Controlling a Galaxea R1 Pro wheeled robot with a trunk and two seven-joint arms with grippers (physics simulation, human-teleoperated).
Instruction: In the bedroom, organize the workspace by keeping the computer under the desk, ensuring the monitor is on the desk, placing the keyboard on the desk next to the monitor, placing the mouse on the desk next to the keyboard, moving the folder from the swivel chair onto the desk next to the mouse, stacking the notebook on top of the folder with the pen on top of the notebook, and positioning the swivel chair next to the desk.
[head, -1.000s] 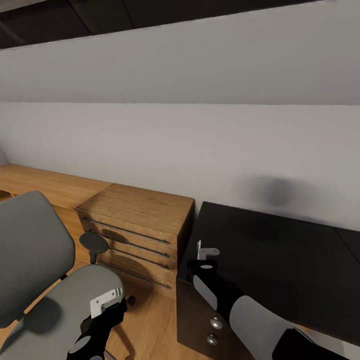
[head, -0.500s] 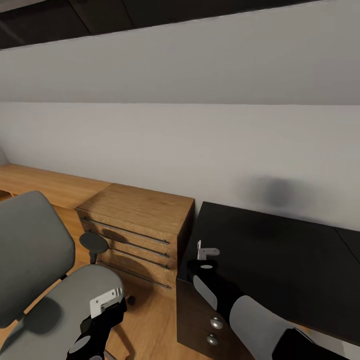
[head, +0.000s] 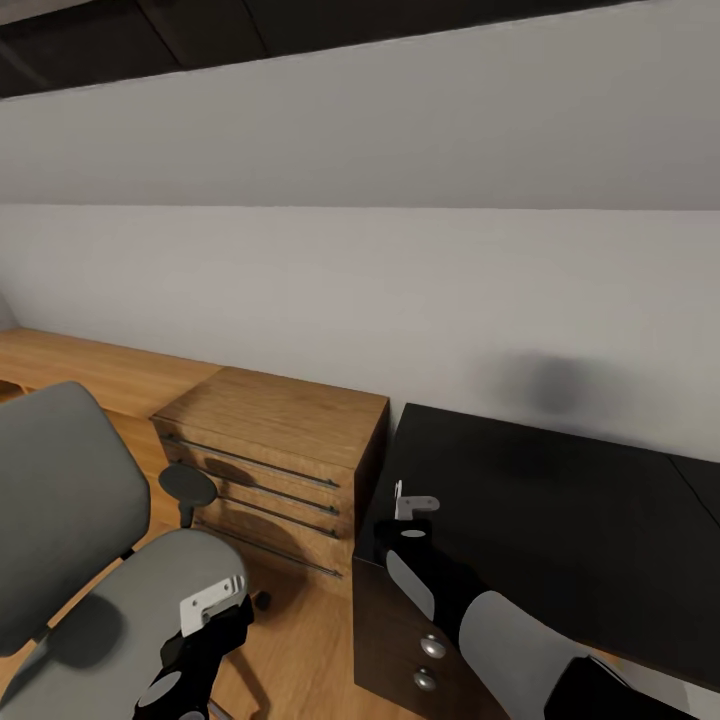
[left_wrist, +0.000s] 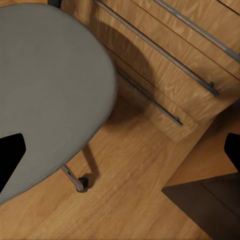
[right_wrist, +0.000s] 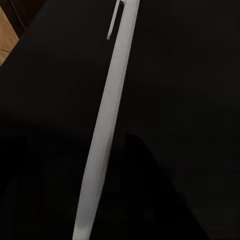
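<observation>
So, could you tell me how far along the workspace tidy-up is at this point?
Done: nothing here confirms a finished step. In hand: the right gripper appears to hold the pen above the desk. Left: the pen needs its notebook stack, and the swivel chair, in front of the wooden chest with the open left gripper over its seat, needs moving beside the desk.

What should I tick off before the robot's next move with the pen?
1. Right pincer above the desk: ok, over its left corner.
2. Grip on the pen: cannot tell; it runs close along the wrist view, the fingers lost in the dark.
3. Notebook ready under it: cannot tell.
4. Left pincer free: ok, open above the swivel chair seat.
5. Chair next to the desk: not ok, bare floor between them.
</observation>
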